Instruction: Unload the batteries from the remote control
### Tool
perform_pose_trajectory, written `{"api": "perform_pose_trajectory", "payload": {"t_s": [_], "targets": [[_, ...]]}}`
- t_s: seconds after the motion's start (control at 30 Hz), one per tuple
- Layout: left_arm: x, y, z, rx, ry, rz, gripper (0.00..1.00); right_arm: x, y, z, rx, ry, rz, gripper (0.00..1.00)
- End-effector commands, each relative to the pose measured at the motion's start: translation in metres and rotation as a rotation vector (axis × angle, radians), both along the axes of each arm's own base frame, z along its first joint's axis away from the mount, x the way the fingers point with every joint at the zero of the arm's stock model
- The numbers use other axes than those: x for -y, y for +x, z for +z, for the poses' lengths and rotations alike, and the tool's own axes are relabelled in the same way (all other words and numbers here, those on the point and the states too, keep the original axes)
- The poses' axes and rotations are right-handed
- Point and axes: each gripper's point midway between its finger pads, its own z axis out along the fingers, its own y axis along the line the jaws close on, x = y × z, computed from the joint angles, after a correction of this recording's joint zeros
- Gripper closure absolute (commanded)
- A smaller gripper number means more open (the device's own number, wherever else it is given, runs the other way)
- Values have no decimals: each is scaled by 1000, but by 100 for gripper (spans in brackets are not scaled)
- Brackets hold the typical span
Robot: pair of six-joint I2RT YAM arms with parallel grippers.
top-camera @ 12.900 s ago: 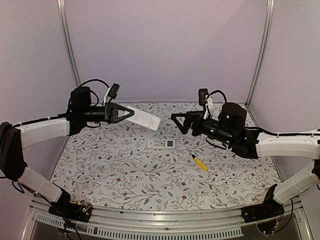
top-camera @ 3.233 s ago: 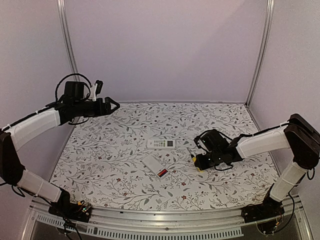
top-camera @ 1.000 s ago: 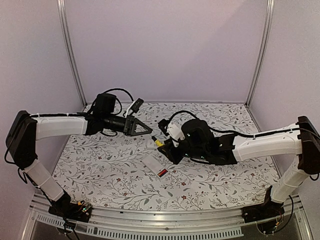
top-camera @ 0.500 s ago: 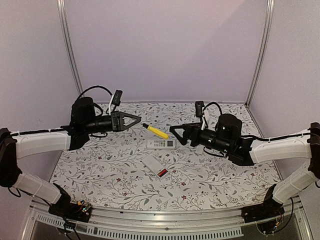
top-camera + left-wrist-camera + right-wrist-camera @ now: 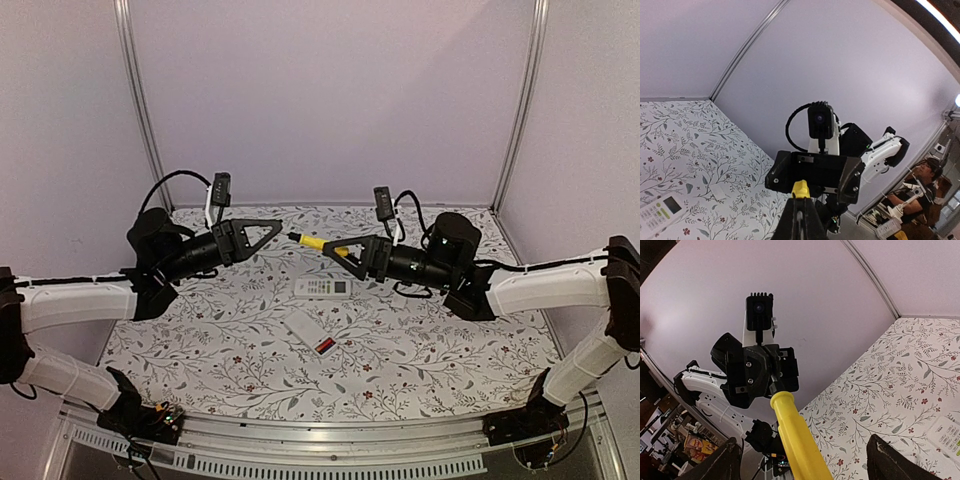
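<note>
— Yellow handle up in the air, see? The screwdriver (image 5: pixel 313 242) hangs roughly level between the two arms, above the flowered tabletop (image 5: pixel 200 320).
— Who has hold of it?
— The left fingers (image 5: pixel 800 220) are pinched shut on its thin metal shaft. The right fingers (image 5: pixel 890 462) stand wide apart on either side of the handle, not pressing it.
— And the batteries (image 5: pixel 325 347)?
— Down in the white remote (image 5: pixel 303 325), lying near the middle of the tabletop with its back open. A red-orange strip shows at its near end; the dark ones I can't make out. A second remote (image 5: pixel 321 287) lies buttons-up just beyond it.
</note>
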Motion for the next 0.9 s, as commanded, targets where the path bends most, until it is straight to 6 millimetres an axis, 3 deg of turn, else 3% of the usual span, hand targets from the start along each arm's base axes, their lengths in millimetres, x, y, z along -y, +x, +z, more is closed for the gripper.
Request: {"api": "perform_pose_trajectory", "payload": {"t_s": [0.0,0.37,0.67,0.87], "targets": [[2,-17,17,74,-45,-17,100,-9,-4,8,-9,25,55,19],[0,-24,15,80,-43,-15,100,-15,-10,26,7,65,119,56],[-2,-26,18,92,-48,-10,100,-18,-13,20,-11,66,146,59],[-1,-27,18,92,-45,-12,100,-17,-14,23,-7,79,147,71]]}}
